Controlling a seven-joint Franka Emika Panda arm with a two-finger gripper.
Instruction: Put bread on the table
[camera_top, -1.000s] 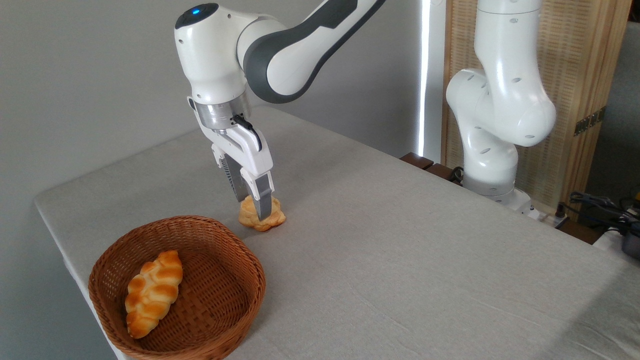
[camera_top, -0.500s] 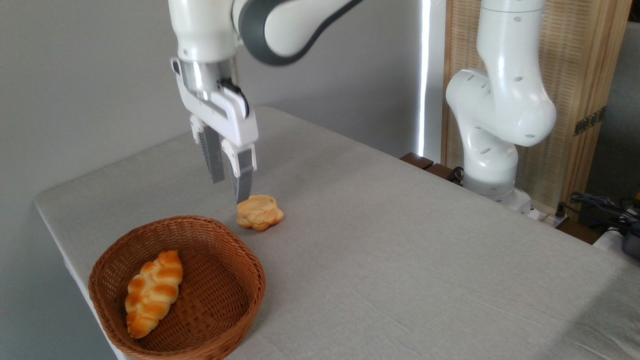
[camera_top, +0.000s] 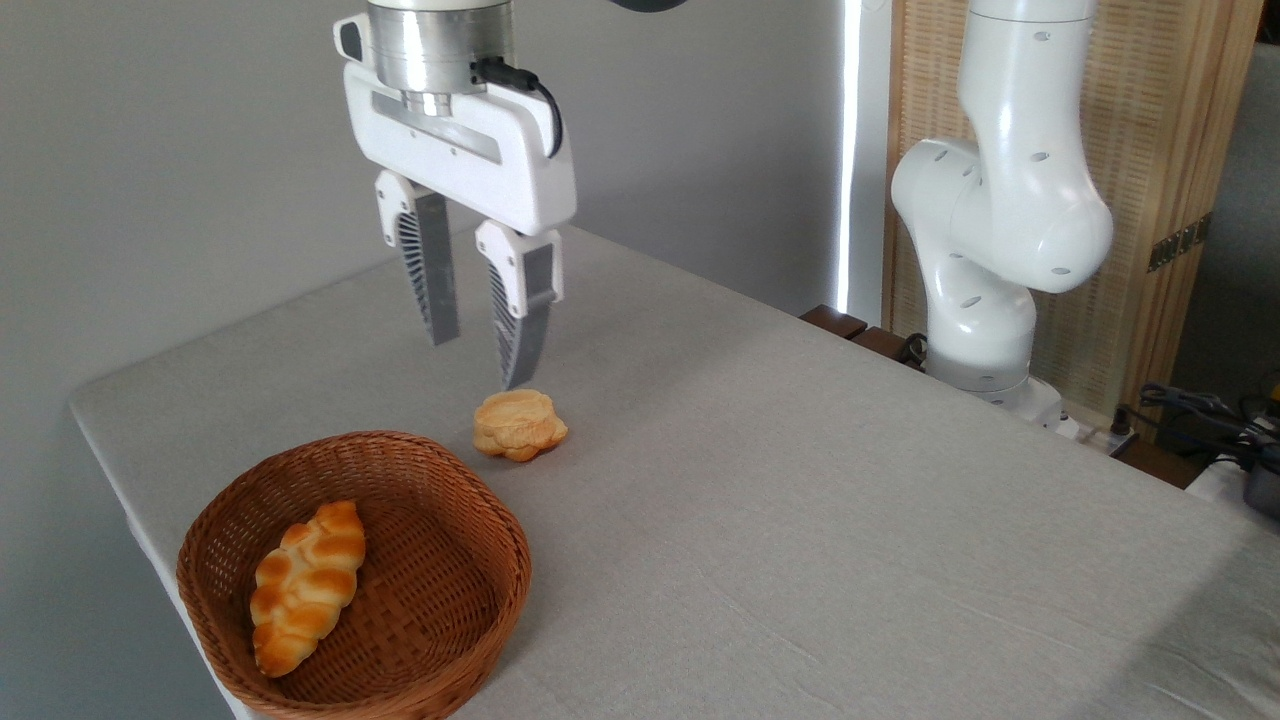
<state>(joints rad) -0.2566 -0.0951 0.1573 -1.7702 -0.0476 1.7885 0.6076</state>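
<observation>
camera view: bread (camera_top: 518, 424) set on table (camera_top: 800, 500), judged light, soft (best gripped across lumpy sides); gripper (camera_top: 480, 358) parted, empty, above.

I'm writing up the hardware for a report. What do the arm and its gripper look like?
The arm is glossy white with rounded joints. The gripper has a white boxy body under a silver metal collar, a black cable looping at its side, and two grey ribbed fingers tapering to tips.
</observation>
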